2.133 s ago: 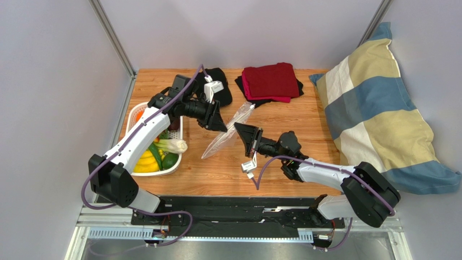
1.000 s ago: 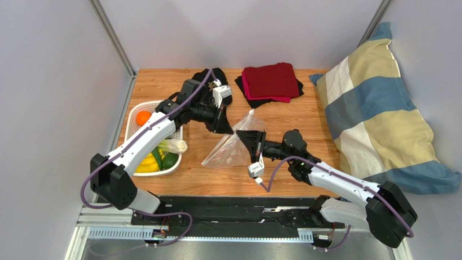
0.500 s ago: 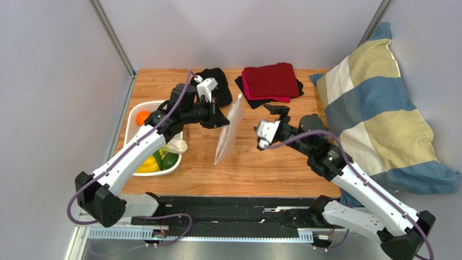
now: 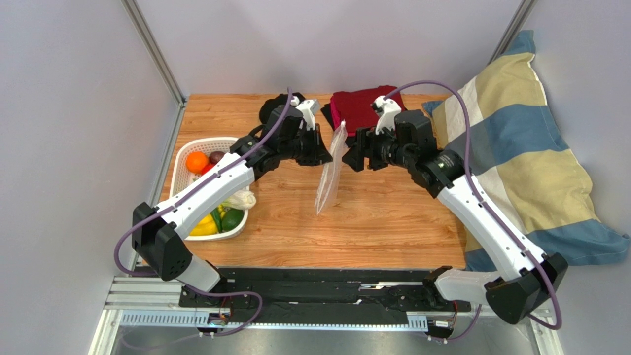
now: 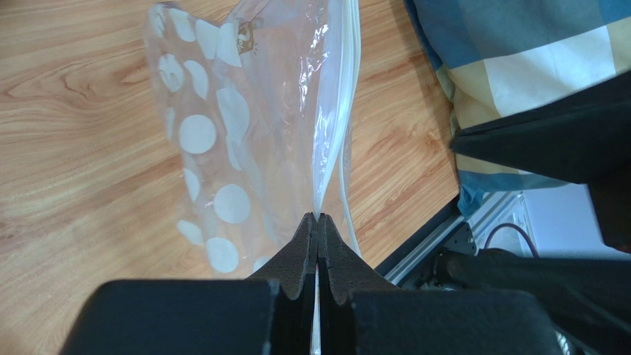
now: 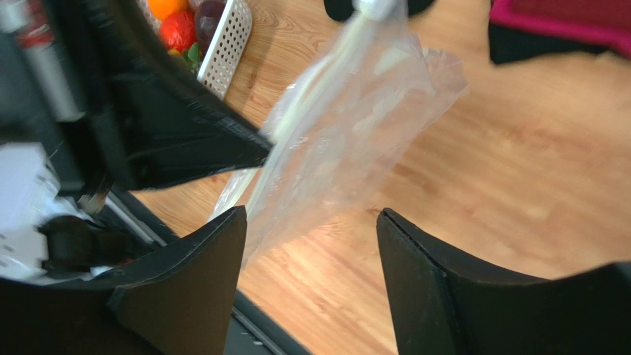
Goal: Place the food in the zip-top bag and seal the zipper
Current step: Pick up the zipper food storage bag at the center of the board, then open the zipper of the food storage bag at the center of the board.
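The clear zip-top bag (image 4: 328,177) with white dots hangs edge-on above the table's middle. My left gripper (image 4: 329,150) is shut on its upper edge; in the left wrist view the fingertips (image 5: 318,220) pinch the plastic beside the whitish zipper (image 5: 349,111). My right gripper (image 4: 355,157) stands open just right of the bag, and in its own view the bag (image 6: 355,140) hangs ahead of the open gripper (image 6: 311,214), free of it. The food lies in the white basket (image 4: 178,159): an orange (image 4: 196,161), a dark purple fruit (image 4: 215,157) and a pale stalk (image 4: 238,198).
Folded red cloth (image 4: 370,109) on black cloth lies at the back centre, with more black cloth (image 4: 285,103) behind the left arm. A striped pillow (image 4: 511,148) fills the right side. The basket sits by the left table edge.
My right gripper let go of the bag, opened and swung up to the bag's right side. The left gripper closed on the bag, which now hangs vertically.
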### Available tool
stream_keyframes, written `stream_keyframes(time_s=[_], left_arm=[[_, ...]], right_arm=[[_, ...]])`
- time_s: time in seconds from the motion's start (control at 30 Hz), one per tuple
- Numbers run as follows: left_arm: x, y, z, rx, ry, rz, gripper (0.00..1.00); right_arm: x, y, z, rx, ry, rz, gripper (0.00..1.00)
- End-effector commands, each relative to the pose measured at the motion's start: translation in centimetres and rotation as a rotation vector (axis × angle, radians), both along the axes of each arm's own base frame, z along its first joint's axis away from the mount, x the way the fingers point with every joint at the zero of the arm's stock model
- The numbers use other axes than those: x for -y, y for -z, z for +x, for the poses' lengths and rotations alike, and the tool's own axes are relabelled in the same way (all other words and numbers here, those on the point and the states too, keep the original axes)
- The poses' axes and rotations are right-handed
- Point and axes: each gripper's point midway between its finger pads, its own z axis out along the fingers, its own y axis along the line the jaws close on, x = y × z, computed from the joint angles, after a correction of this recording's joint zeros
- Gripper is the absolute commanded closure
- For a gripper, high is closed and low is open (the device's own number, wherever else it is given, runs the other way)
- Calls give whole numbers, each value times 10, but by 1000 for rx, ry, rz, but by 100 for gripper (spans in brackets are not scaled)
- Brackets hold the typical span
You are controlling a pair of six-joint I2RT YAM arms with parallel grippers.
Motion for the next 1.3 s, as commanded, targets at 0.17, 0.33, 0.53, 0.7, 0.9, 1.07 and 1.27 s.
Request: stream_keyframes(time_s=[0.17, 0.33, 0.53, 0.7, 0.9, 1.07, 1.27], left_arm=[[10, -27, -3, 59, 8, -64, 100], [16, -27, -7, 60, 33, -73, 100], [22, -40, -12, 91, 74, -133, 100], [14, -40, -17, 103, 64, -125, 100], [9, -41, -21, 123, 69, -122, 100], [12, -40, -30, 112, 109, -150, 100], [24, -51, -42, 140, 215, -217, 100]], right_arm=[[-24, -10, 18, -285, 85, 327, 35], [-34, -3, 24, -342, 81, 353, 34], [-26, 28, 32, -363, 129, 282, 41], [-9, 37, 38, -385, 184, 271, 53], [3, 42, 33, -378, 188, 214, 63], [14, 46, 30, -342, 185, 173, 61], [20, 55, 32, -287, 143, 121, 66]])
